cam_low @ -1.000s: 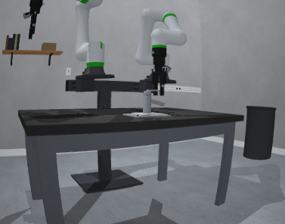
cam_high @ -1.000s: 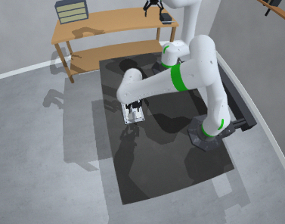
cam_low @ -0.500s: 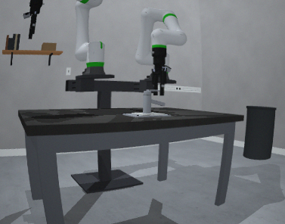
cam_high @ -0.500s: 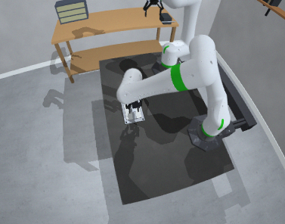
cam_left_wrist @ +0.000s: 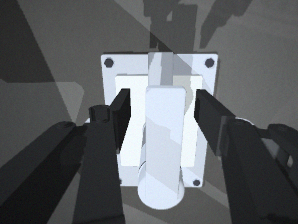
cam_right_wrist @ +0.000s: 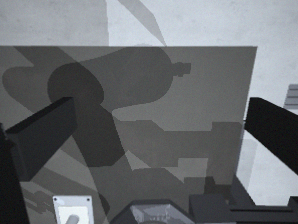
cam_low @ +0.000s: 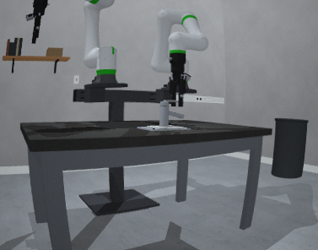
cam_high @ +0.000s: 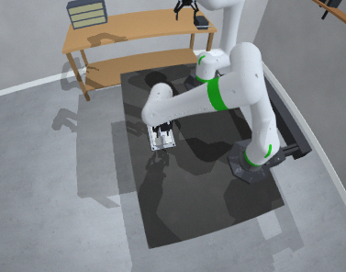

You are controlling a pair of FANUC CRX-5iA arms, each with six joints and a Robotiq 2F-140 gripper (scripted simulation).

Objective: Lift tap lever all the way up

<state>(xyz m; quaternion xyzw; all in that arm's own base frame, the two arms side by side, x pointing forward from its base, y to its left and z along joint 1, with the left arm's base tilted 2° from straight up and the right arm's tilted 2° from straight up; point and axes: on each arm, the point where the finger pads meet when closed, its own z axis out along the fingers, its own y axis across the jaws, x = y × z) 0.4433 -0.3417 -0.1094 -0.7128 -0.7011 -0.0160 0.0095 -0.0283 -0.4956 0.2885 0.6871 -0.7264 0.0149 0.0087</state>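
Right, from the top view I see the left hand (cam_high: 161, 133) (cam_low: 178, 103) (cam_left_wrist: 162, 102) reaching down over the tap's base plate (cam_high: 152, 146) (cam_low: 145, 127) (cam_left_wrist: 108, 82) (cam_right_wrist: 57, 201) on the dark surface (cam_high: 189, 193) (cam_low: 98, 141) (cam_left_wrist: 40, 110) (cam_right_wrist: 200, 110). The right hand (cam_high: 186, 19) (cam_low: 35, 40) (cam_right_wrist: 160, 113) shows at the upper edge of this picture, well apart from the tap.

In the exterior view, the tap body (cam_low: 164, 115) (cam_left_wrist: 161, 192) stands upright on its plate, the spout (cam_low: 176, 114) (cam_left_wrist: 160, 67) jutting from its side. The lever (cam_low: 169, 101) (cam_left_wrist: 165, 130) lies about level on top, not raised, and my left hand points down at its free end.

Through the left wrist camera, I have the fingers partway apart, one on each side of the lever, with a gap at both sides; I'm not clamped on anything. The lever extends from the round top of the body out over the spout.

On the right wrist view, the fingers are wide apart with nothing between them, and the plate sits low in the picture, partly cut off.
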